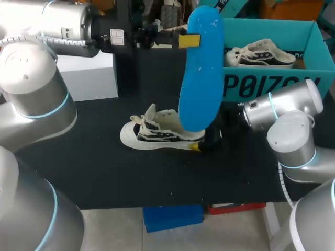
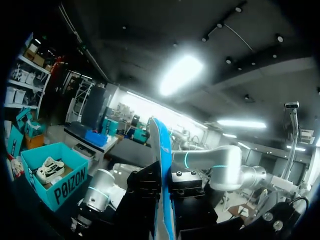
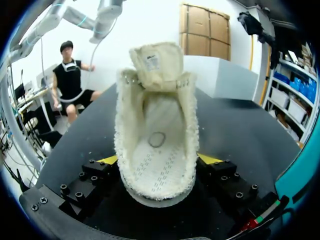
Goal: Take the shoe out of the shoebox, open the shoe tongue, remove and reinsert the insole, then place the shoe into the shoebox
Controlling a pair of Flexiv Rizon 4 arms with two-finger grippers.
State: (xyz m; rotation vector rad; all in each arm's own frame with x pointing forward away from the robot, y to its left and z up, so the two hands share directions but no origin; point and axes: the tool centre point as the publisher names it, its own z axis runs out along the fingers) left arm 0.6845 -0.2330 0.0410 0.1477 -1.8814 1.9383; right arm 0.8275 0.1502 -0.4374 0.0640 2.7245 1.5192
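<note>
A white low-top shoe (image 1: pixel 152 134) stands on its sole on the black table (image 1: pixel 94 162), toe to the left. My right gripper (image 1: pixel 204 144) is shut on its heel. In the right wrist view the shoe (image 3: pixel 156 150) sits between the two yellow fingertips (image 3: pixel 107 160), which press on both sides; its tongue (image 3: pixel 157 65) is folded forward and the inside is bare. The blue insole (image 1: pixel 201 73) hangs upright above the shoe, with my left gripper (image 1: pixel 189 40) shut on it near its upper end. In the left wrist view the insole (image 2: pixel 162 165) shows edge-on between the black fingers.
The teal shoebox (image 1: pixel 272 83) stands open at the back right with a second shoe (image 1: pixel 261 55) inside; it also shows in the left wrist view as the box (image 2: pixel 55 185). A white block (image 1: pixel 89 76) stands at the back left.
</note>
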